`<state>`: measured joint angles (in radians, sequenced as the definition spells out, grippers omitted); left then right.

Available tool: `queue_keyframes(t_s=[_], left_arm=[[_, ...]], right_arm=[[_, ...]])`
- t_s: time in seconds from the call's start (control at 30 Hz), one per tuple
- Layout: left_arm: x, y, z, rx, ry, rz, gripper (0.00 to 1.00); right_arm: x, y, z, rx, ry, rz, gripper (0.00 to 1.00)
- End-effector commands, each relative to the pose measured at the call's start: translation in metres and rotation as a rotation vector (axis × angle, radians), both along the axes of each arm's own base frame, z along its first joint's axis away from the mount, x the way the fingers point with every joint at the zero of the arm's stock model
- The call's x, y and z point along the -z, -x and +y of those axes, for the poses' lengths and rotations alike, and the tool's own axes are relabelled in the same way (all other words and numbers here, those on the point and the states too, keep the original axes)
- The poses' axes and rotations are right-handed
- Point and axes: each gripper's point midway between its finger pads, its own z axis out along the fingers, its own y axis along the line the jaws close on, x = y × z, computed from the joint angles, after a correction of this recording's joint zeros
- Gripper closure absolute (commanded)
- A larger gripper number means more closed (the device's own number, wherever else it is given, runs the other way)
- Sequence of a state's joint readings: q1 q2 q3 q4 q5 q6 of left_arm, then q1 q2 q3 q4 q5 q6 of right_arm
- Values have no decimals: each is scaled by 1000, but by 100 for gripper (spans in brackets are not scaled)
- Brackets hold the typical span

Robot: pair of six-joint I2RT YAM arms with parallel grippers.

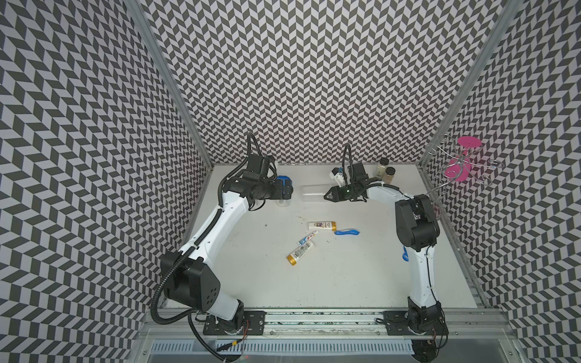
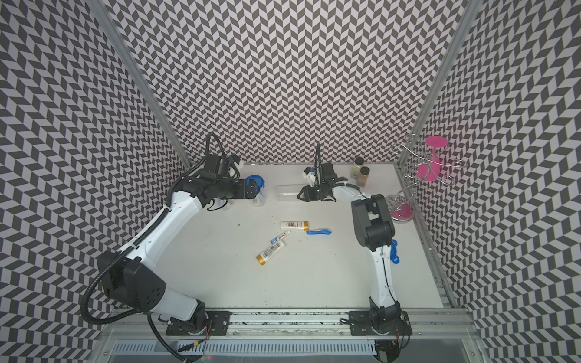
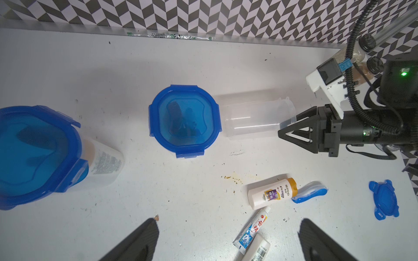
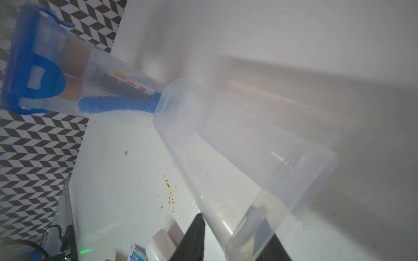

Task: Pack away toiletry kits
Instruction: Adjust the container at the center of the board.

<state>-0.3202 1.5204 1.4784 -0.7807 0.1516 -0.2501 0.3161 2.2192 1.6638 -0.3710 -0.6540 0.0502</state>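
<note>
A lidless clear cup (image 1: 312, 191) (image 3: 255, 117) lies on its side at the back of the table. My right gripper (image 1: 327, 196) (image 4: 230, 237) is at its mouth, with one finger outside the wall and one inside. Whether they pinch the wall is unclear. Two cups with blue lids (image 3: 184, 119) (image 3: 38, 153) stand under my left gripper (image 1: 286, 191) (image 3: 228, 239), which is open and holds nothing. Mid-table lie two white tubes with gold caps (image 1: 322, 225) (image 1: 300, 253), a toothpaste tube (image 1: 308, 238) and a blue toothbrush (image 1: 346, 233).
A loose blue lid (image 1: 405, 253) (image 3: 383, 198) lies beside the right arm. Two black-capped spice jars (image 1: 385, 171) stand at the back right. A wire stand with pink discs (image 1: 462, 163) is by the right wall. Crumbs (image 3: 233, 178) dot the table.
</note>
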Motion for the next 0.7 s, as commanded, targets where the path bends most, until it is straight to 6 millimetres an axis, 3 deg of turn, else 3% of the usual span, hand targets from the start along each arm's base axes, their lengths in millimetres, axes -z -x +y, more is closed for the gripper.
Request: queue_keyframes(t_s=[0.0, 0.17, 0.33, 0.53, 0.67], left_arm=[[-1, 3, -2, 1, 18, -4, 0], [-1, 3, -2, 0, 17, -3, 0], [2, 3, 1, -6, 12, -1, 0], [0, 2, 1, 0, 9, -13, 0], [3, 3, 3, 1, -1, -28, 1]], right_arm=[[-29, -2, 14, -45, -74, -109, 71], [-37, -2, 15, -50, -78, -134, 84], [-68, 6, 7, -37, -62, -226, 92], [-97, 18, -27, 45, 141, -248, 100], [-93, 45, -62, 69, 382, -113, 100]])
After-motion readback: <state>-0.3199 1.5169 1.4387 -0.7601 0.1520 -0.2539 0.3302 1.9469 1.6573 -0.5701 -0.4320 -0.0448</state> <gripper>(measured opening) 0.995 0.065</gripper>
